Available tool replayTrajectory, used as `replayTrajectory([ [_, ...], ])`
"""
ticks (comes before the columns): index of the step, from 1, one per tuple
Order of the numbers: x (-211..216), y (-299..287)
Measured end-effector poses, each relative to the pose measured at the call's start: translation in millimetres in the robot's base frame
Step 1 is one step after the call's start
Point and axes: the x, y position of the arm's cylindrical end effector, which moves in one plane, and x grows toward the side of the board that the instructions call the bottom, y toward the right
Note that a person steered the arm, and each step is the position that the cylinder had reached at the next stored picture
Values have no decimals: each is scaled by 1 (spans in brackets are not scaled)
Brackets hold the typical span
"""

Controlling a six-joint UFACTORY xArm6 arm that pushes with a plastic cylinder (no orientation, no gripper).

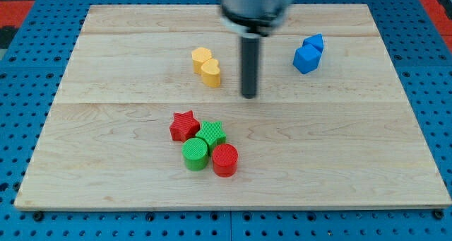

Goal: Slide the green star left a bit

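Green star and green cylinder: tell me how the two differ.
The green star has points; the green cylinder is round. The green star sits nearer the view's top, closer to my tip; the green cylinder lies below it. The star touches the red star; the cylinder sits beside the red cylinder. Both are green, ribbed and adjacent.

Board (395, 163): pale wood, planks with grain running across the view, seams visible; rectangular, widening toward the view's bottom. Pegboard (21, 50): blue, perforated with regular rows of holes, surrounding the board on all sides and lying beneath it. Red patches at the pegboard's top corners, beyond the board. Light: even, soft, with faint shadows.
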Motion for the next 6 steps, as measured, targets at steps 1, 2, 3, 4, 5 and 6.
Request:
replayTrajectory([
  [1, 66, -7],
  [2, 102, -44],
  [3, 90, -42],
  [4, 73, -69],
  [5, 92, -118],
  [6, 104, -141],
])
